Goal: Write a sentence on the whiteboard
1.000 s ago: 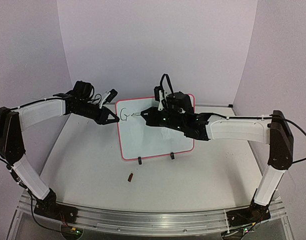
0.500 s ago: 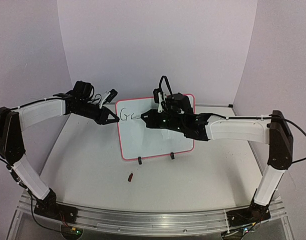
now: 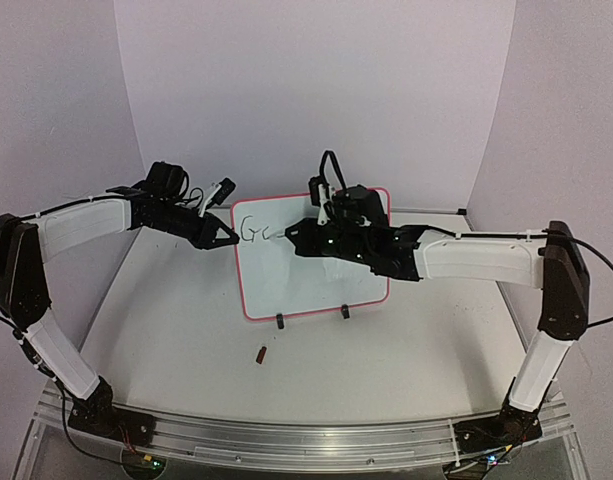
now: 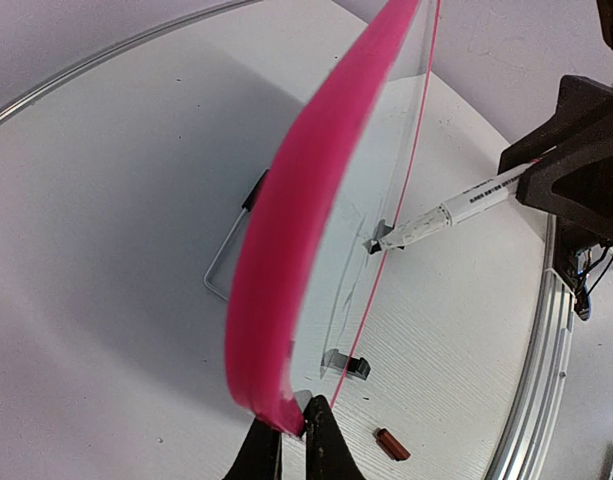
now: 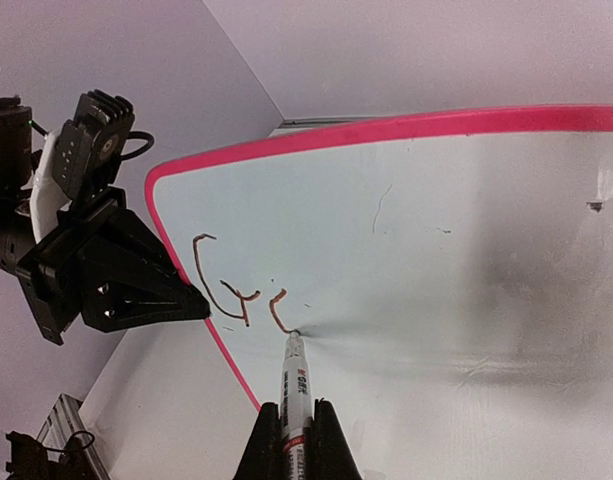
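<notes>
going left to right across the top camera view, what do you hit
left arm → left gripper, pinching the whiteboard at its left edge → writing → marker → right gripper → right arm

Whiteboard (image 3: 286, 285) upright on the table (image 3: 166, 330) — left gripper (image 3: 234, 240) at its left edge, marker (image 5: 294, 375) tip on its front; small object (image 3: 261, 353) before it.
</notes>
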Controlling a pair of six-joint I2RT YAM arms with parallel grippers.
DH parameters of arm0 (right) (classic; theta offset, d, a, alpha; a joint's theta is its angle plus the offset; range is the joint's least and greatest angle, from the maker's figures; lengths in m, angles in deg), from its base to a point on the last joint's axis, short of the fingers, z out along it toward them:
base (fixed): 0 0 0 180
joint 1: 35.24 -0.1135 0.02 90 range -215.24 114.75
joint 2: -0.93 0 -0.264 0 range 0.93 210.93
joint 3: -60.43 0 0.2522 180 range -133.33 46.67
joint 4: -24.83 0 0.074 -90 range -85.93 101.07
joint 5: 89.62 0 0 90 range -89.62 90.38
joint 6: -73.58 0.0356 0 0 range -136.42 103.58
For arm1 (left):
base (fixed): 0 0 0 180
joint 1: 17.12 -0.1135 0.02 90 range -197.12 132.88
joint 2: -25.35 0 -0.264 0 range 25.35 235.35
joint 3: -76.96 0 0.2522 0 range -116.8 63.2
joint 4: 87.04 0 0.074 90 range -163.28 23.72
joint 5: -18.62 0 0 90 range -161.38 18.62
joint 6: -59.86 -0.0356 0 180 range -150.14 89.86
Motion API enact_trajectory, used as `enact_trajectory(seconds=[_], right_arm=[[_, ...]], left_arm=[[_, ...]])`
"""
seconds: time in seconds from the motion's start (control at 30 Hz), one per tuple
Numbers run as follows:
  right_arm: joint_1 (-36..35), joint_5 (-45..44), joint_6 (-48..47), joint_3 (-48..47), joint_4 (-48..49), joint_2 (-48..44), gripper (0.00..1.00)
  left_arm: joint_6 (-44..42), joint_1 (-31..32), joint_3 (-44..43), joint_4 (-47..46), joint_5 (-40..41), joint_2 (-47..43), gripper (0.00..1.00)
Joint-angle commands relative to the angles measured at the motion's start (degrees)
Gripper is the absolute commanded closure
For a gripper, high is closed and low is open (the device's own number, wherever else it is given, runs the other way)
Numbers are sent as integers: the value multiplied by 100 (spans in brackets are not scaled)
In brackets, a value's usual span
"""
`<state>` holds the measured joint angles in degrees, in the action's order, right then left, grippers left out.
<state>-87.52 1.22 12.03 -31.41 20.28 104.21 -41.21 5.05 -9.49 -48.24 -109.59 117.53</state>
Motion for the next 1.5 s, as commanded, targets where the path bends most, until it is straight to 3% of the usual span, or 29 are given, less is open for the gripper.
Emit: enact_trajectory(seconds=[0.0, 0.67, 1.17, 1.47], right_arm=[[34, -363, -157, -88, -25, -326, 100], [33, -266, -245, -405, -9, -194, 100], [36, 1, -170, 165, 361, -686, 100], [104, 20, -38, 192, 353, -484, 100]], left_arm=[[-240, 27, -65, 73, 397, -68, 100], [-239, 24, -71, 84, 393, -60, 100], [-239, 26, -73, 80, 395, -72, 100], [-238, 25, -66, 88, 411, -74, 100]])
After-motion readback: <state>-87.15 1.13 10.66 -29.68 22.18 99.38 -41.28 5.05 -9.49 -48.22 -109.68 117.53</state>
